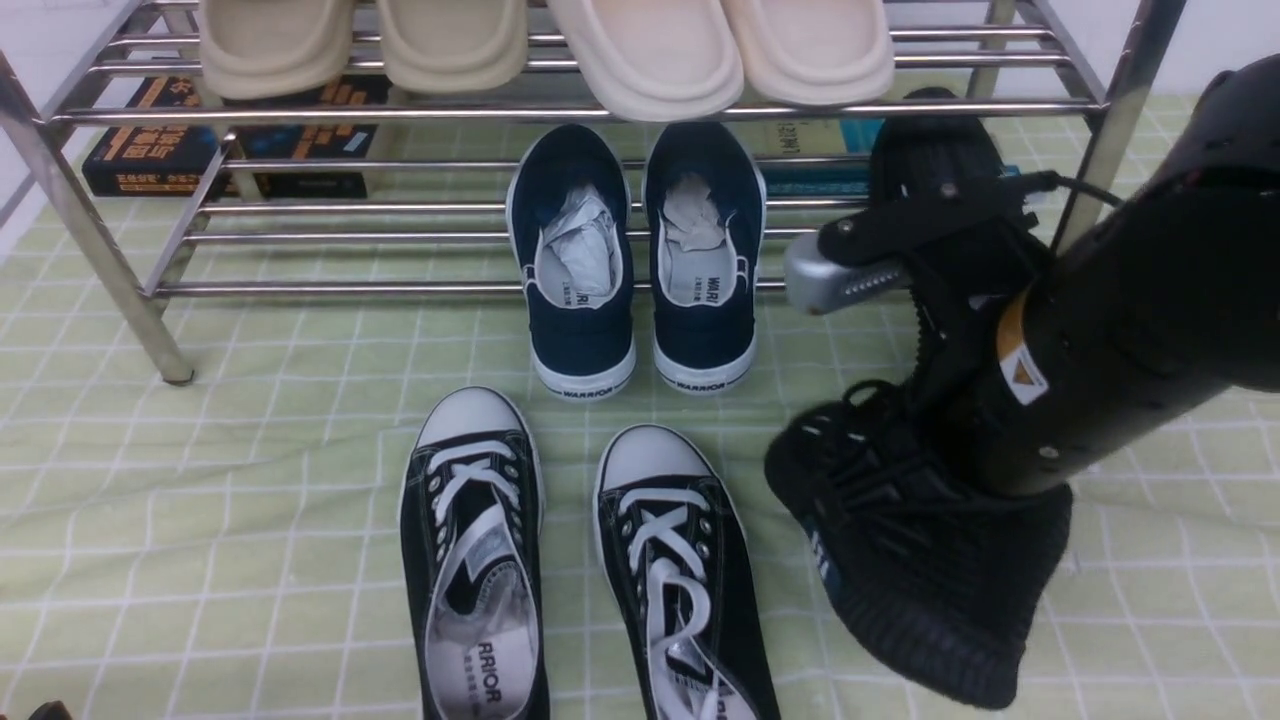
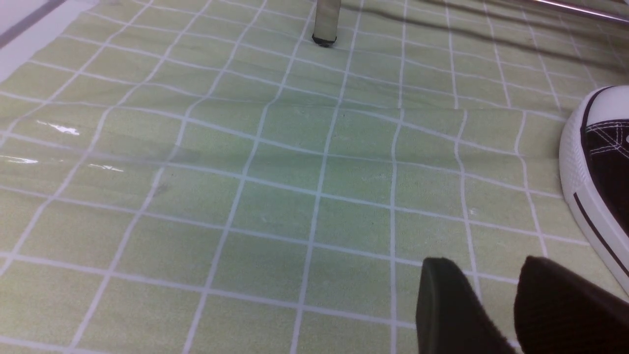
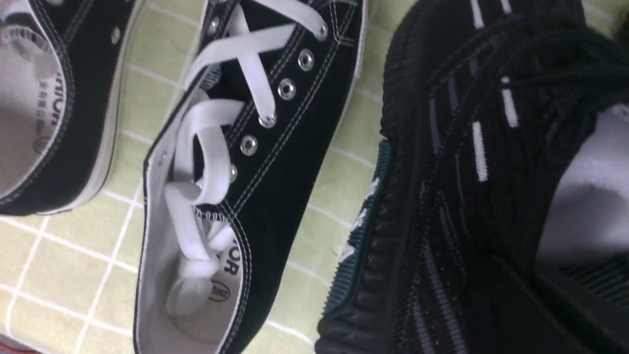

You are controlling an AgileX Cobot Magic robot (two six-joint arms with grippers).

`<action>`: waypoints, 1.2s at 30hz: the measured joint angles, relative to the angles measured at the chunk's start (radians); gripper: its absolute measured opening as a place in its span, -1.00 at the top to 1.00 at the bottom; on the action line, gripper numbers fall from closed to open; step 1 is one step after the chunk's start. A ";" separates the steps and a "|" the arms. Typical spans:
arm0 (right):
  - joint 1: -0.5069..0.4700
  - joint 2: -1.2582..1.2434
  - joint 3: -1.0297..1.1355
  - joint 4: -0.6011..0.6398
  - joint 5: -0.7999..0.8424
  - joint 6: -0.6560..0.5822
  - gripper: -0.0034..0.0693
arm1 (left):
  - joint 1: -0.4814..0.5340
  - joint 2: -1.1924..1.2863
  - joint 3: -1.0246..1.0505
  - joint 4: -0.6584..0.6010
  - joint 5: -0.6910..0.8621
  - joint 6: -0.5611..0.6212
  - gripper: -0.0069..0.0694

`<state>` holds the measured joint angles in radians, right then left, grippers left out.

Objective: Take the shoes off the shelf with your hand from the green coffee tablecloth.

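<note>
One black knit shoe (image 1: 920, 560) with small white dashes hangs tilted at the front right, over the green coffee tablecloth (image 1: 250, 480). My right gripper (image 1: 945, 420) is shut on its collar, mostly hidden by the arm. The right wrist view shows this shoe (image 3: 467, 172) close up, with white stuffing inside. The other black knit shoe (image 1: 935, 140) stands on the lower tier of the chrome shelf (image 1: 600, 110), at its right end, partly behind my wrist. In the left wrist view my left gripper (image 2: 491, 275) hovers open and empty over the cloth (image 2: 245, 196).
Navy white-soled slip-ons (image 1: 580, 260) stand at the shelf's lower front bar. Black canvas sneakers with white toe caps (image 1: 470, 560) (image 3: 255, 147) lie in front of them. Beige slippers (image 1: 650, 50) fill the top tier. Books (image 1: 200, 150) lie behind. A shelf leg (image 2: 326, 22) stands ahead of my left gripper.
</note>
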<state>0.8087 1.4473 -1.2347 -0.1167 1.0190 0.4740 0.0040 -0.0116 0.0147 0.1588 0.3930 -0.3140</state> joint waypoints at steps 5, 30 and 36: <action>0.000 0.003 0.000 -0.019 -0.025 0.000 0.87 | 0.000 0.000 0.000 0.000 0.000 0.000 0.19; 0.001 0.199 -0.099 0.160 0.126 -0.052 -0.01 | 0.000 0.000 0.000 0.001 0.000 0.000 0.19; -0.013 0.181 -0.245 -0.065 0.199 -0.049 -0.34 | 0.000 0.000 0.000 0.001 0.000 0.000 0.19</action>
<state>0.7952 1.6281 -1.4801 -0.1814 1.2181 0.4255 0.0040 -0.0116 0.0147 0.1595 0.3930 -0.3140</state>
